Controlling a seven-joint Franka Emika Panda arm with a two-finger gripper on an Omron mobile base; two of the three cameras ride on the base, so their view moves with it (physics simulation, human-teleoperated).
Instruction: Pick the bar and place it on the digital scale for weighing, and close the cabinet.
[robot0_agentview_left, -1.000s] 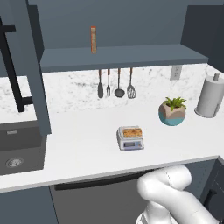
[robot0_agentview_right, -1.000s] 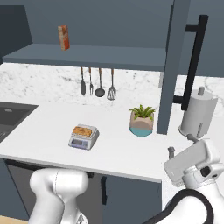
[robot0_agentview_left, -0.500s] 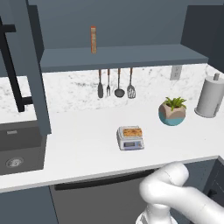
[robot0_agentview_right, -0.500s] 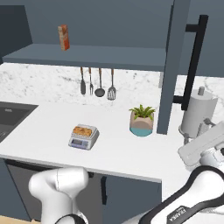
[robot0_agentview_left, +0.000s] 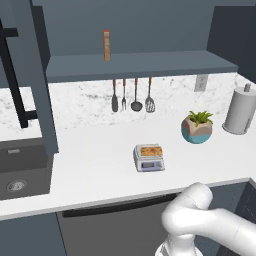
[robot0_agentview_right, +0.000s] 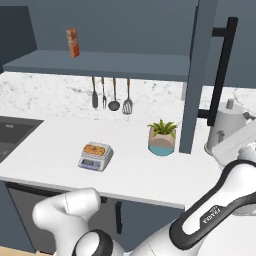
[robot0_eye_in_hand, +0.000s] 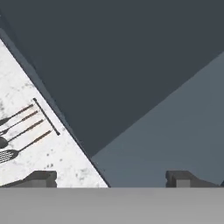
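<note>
Bar (robot0_agentview_left: 149, 150) already lying on the scale (robot0_agentview_left: 149, 158), centre of the left base frame; same pair left of centre in the right base frame. Cabinet door (robot0_agentview_right: 199, 75) standing open at upper right there, black handle (robot0_agentview_right: 221, 70) facing out. Gripper (robot0_eye_in_hand: 112, 178) wide open, holding nothing, tips low in the hand frame, aimed at dark cabinet panels.

Step in hand, probably: closing that door. Best done by pressing flat against the door's outer face near its free edge and sweeping along its arc, not hooking the handle. Contact hard to judge from the hand frame.

Nearby: paper towel roll (robot0_agentview_right: 226, 129) and potted plant (robot0_agentview_right: 162, 138) just below the door; hanging utensils (robot0_agentview_right: 111, 95); orange box (robot0_agentview_right: 73, 42) on the shelf. Roll close to the gripper's path.
</note>
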